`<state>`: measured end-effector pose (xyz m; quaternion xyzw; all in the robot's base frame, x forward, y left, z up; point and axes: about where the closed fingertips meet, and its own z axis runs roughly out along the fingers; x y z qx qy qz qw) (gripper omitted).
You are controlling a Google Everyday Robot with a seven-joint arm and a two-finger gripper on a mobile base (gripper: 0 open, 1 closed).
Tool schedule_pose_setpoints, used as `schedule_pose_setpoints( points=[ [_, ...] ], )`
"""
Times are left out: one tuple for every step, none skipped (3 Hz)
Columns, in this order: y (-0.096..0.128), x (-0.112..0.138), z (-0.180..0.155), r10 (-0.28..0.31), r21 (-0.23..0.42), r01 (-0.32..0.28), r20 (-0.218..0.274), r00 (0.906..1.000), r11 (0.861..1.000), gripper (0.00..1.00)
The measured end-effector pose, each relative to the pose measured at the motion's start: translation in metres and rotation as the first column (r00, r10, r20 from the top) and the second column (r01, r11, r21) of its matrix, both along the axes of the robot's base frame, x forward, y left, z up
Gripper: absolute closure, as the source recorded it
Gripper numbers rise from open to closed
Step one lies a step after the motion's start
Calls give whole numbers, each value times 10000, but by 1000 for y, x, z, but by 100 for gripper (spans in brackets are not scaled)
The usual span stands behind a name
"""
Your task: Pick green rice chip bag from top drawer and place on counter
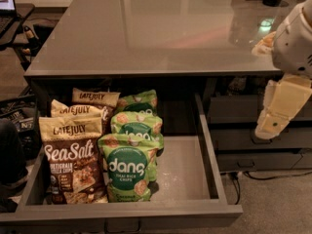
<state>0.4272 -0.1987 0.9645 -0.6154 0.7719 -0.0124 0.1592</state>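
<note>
Gripper [273, 118] hangs off the right edge of the scene, outside the top drawer [208, 147] and level with the narrower drawers [253, 140] stacked to its right. Can't tell from this angle how wide it's set, but it's holding nothing.

Target is the green rice chip bag [127, 168], the near one with the "dang" circle facing front. It stands upright on the drawer floor close to the front panel. Its long axis is roughly vertical and its crimped top runs left-right. Two more green bags [136, 125] are lined up right behind it, touching. On its left the Late July bags [72, 160] press against it. Its right side is open, with bare pale floor out to the drawer wall.

So the bag sits left of the gripper, lower and nearer. My guess is the arm has to swing left over the drawer wall, then drop onto that top edge from above or from the open right side. The counter [161, 28] is just above and beyond the drawer, so the placing part should be short.
</note>
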Motion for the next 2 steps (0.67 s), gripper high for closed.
schedule_pose_setpoints(
  points=[
    [41, -13, -14, 636, 326, -628, -240, 9977, 9975, 0],
    [85, -23, -27, 1399, 663, -1364, -512, 9888, 9884, 0]
  ],
)
